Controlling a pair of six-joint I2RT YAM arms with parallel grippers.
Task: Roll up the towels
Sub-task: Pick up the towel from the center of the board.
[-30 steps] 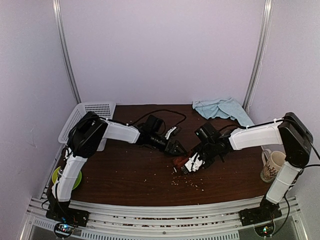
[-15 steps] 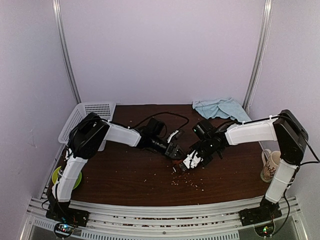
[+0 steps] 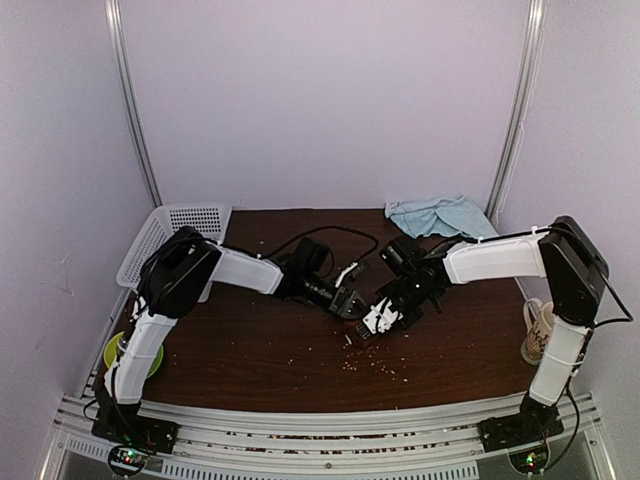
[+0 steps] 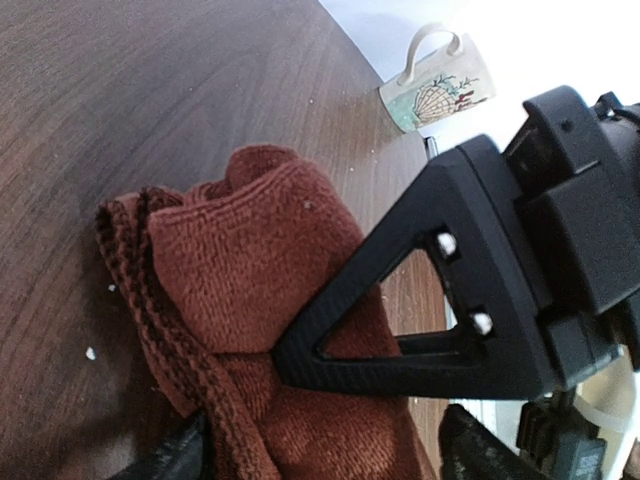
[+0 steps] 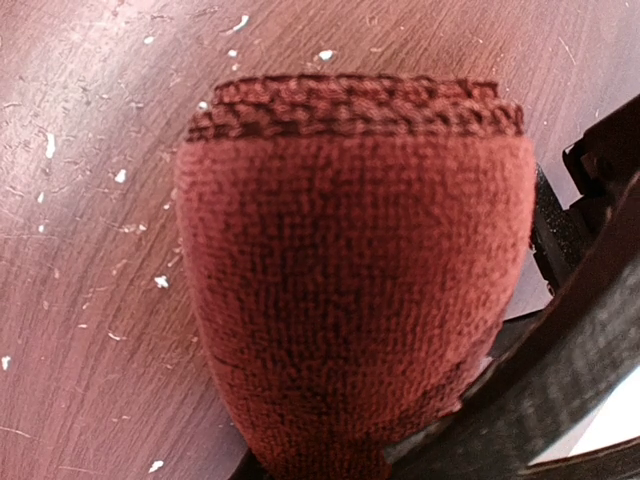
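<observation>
The rust-red towel [image 4: 255, 250] is a thick bunched roll at the table's middle, mostly hidden under both grippers in the top view [image 3: 357, 327]. My left gripper [image 3: 349, 303] is closing around one side of it; its dark jaws flank the cloth at the bottom of the left wrist view [image 4: 330, 455]. My right gripper [image 3: 384, 316] is shut on the other end, and the roll [image 5: 350, 270] fills its wrist view. One right finger [image 4: 400, 300] presses across the cloth. The light-blue towel [image 3: 440, 215] lies crumpled at the back right, untouched.
A shell-print mug [image 3: 541, 331] stands at the right edge and shows in the left wrist view [image 4: 440, 90]. A white basket [image 3: 170, 232] is at the back left, a green plate [image 3: 111, 352] at the front left. Pale crumbs [image 3: 375, 365] dot the table.
The left gripper has shifted a little toward the front, with the red towel between both grippers. The towel shows less from above now.
</observation>
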